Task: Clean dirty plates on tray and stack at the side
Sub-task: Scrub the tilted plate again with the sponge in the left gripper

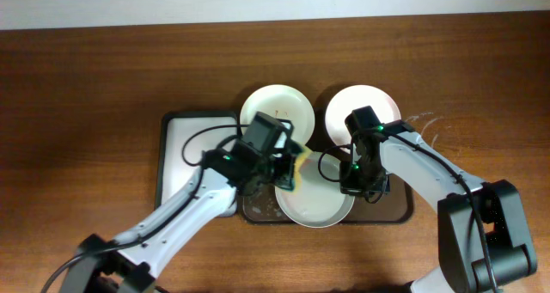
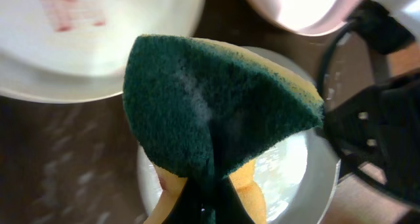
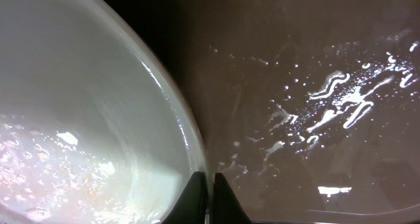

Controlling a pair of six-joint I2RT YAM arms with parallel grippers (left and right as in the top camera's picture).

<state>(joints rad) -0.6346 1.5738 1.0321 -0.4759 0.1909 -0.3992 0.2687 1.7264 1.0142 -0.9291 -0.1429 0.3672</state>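
Observation:
A pale green plate (image 1: pixel 314 207) lies on the dark brown tray (image 1: pixel 397 212), wet with suds. My left gripper (image 1: pixel 286 169) is shut on a green-and-yellow sponge (image 1: pixel 296 164) held over the plate's left rim. In the left wrist view the sponge (image 2: pixel 210 99) fills the middle, pinched by the jaws (image 2: pixel 211 211) above the plate (image 2: pixel 308 184). My right gripper (image 1: pixel 353 186) is shut on the plate's right rim. The right wrist view shows the fingertips (image 3: pixel 211 199) pinching that rim (image 3: pixel 177 112) over the wet tray (image 3: pixel 315 86). A white plate (image 1: pixel 277 112) with red stains and a pale pink plate (image 1: pixel 361 111) lie at the tray's back.
A smaller white-lined tray (image 1: pixel 182 151) lies left of the brown tray, partly under my left arm. The stained white plate (image 2: pixel 98 33) and pink plate (image 2: pixel 295 10) also show in the left wrist view, with my right arm (image 2: pixel 380 119) close at its right.

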